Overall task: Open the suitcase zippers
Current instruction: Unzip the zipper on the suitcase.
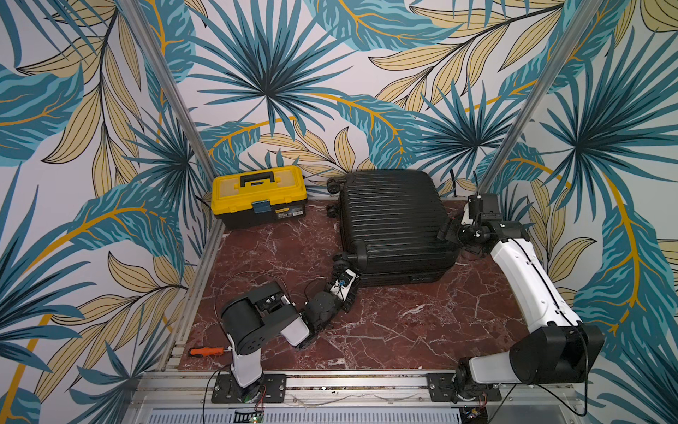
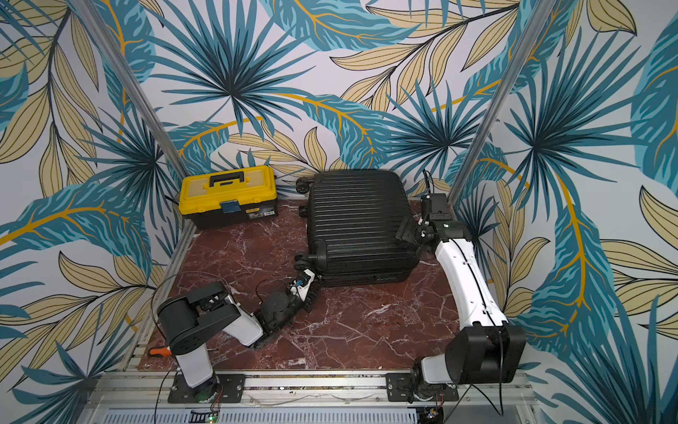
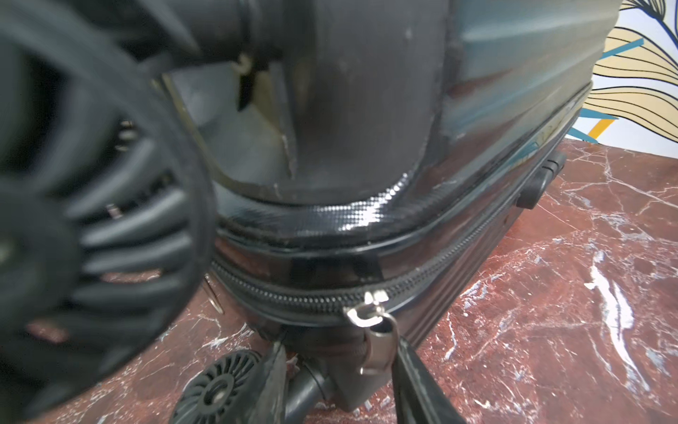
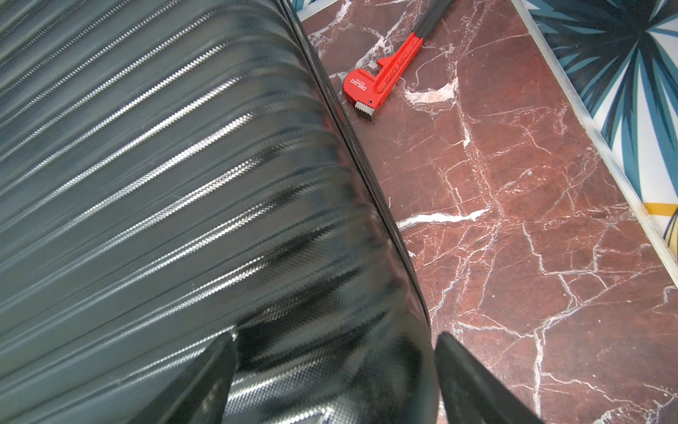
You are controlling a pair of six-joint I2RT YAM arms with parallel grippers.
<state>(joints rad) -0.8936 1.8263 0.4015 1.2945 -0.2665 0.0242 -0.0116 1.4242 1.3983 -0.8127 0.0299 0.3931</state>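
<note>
L hand (image 3: 341, 339) is hovering w/ fingers (image 3: 411, 370) apart, nothing clamped. Silver pull (image 3: 379, 341) is dangling between them, close by one finger, w/ zipper track (image 3: 312, 299) just beyond the tips. R hand (image 4: 335, 337) is spread wide, straddling the edge of the suitcase (image 1: 392, 220), which is lying flat on the surface (image 1: 403, 323). One finger is over the ribbed shell, the other past the seam.

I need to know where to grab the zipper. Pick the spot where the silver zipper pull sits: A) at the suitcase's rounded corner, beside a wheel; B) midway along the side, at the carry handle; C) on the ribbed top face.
A: in the left wrist view the silver zipper pull hangs from the track at the rounded corner of the suitcase, beside a wheel and well away from the carry handle.
</note>
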